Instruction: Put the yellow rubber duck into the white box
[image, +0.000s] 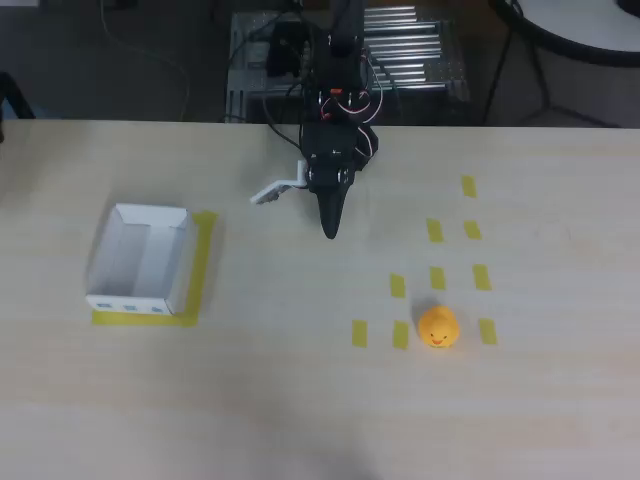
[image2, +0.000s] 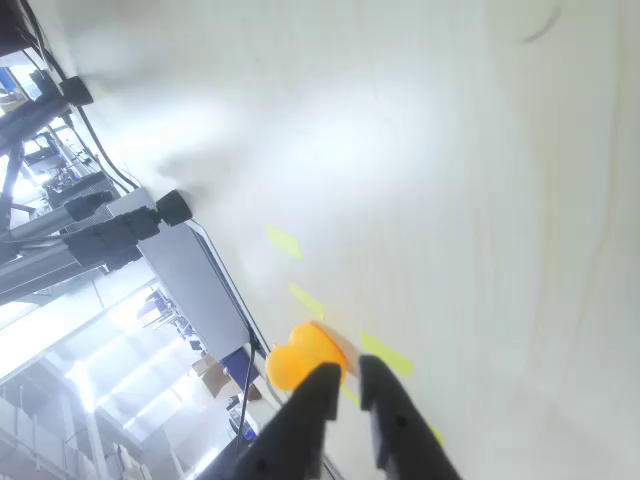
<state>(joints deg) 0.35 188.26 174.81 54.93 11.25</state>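
Near the far edge of the pale wooden table (image: 300, 400), in the overhead view, the black arm reaches down from the back and ends in the gripper (image: 329, 228), whose dark fingers taper to a single point aimed toward the near side. They look drawn together there, with nothing between them; the wrist view agrees, showing the two dark fingertips (image2: 322, 385) standing side by side with only a narrow slit of table between them (no object sits in that slit). A small white part (image: 277, 189) juts out from the arm to the picture's left of the gripper.

The yellow rubber duck (image: 438, 327) sits on the table well apart from the gripper, to its right and nearer the front edge in the overhead view, upright with its tiny face turned toward the near side. It rests among a scatter of short yellow tape marks (image: 435, 230), close to one on either side. In the wrist view the duck (image2: 300, 358) shows just beyond the fingertips, partly hidden behind them.

The white box (image: 141, 259) stands well off to the gripper's left in the overhead view, open at the top, with small blue marks on its near wall. It sits on a yellow tape outline (image: 204, 262) that shows along its right and near sides.
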